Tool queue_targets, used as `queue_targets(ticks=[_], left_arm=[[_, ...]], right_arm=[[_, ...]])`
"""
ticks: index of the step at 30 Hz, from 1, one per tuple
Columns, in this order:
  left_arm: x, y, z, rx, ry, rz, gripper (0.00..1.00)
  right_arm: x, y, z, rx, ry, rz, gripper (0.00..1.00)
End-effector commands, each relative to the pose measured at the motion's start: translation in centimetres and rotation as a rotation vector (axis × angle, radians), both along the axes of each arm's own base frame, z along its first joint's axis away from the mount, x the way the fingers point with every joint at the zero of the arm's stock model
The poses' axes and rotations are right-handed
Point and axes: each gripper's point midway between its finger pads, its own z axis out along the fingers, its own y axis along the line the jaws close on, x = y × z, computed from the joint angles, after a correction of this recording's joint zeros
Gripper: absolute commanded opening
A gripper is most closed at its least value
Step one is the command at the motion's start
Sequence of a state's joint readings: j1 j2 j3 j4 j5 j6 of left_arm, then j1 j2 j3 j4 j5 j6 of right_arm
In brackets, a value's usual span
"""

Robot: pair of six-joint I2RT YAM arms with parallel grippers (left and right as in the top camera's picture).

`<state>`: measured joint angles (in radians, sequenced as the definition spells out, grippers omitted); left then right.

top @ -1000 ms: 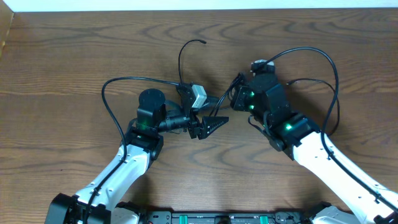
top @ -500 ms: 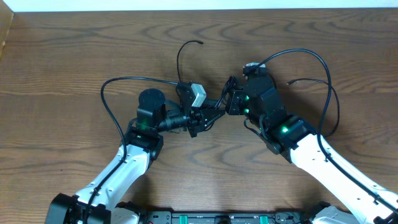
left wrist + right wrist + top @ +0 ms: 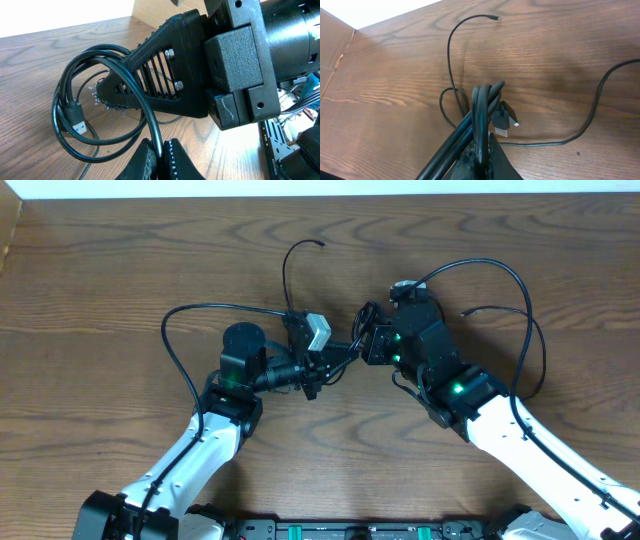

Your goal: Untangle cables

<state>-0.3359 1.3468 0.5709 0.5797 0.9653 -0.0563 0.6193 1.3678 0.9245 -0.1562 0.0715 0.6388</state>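
Left claw (image 3: 159, 148) and right claw (image 3: 481, 151) both clench the cables (image 3: 482, 100) at frame centre. Pulling apart risks tightening the tangle, or the cords slipping free.

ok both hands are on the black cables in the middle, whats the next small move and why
Probably ease the two hands slowly apart. The left hand is pinched on one black strand and the right hand is clamped on several bunched loops, with the hands almost touching. A USB plug sits by the loops, so a gentle pull should show where it snags.
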Motion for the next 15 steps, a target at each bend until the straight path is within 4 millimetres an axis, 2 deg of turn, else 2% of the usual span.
queue_targets(ticks=[1, 7, 15], left_arm=[[0.0, -0.1, 0.5, -0.006, -0.017, -0.011, 0.08], [0.9, 0.2, 0.3, 0.008, -0.022, 0.045, 0.07], [4.5, 2.2, -0.4, 0.071, -0.042, 0.281, 0.07]], right_arm=[[-0.1, 0.5, 0.1, -0.009, -0.007, 0.022, 0.01], [-0.5, 0.3, -0.6, -0.028, 0.018, 0.022, 0.02], [-2.0, -1.7, -3.3, -0.132, 0.123, -0.007, 0.01]])
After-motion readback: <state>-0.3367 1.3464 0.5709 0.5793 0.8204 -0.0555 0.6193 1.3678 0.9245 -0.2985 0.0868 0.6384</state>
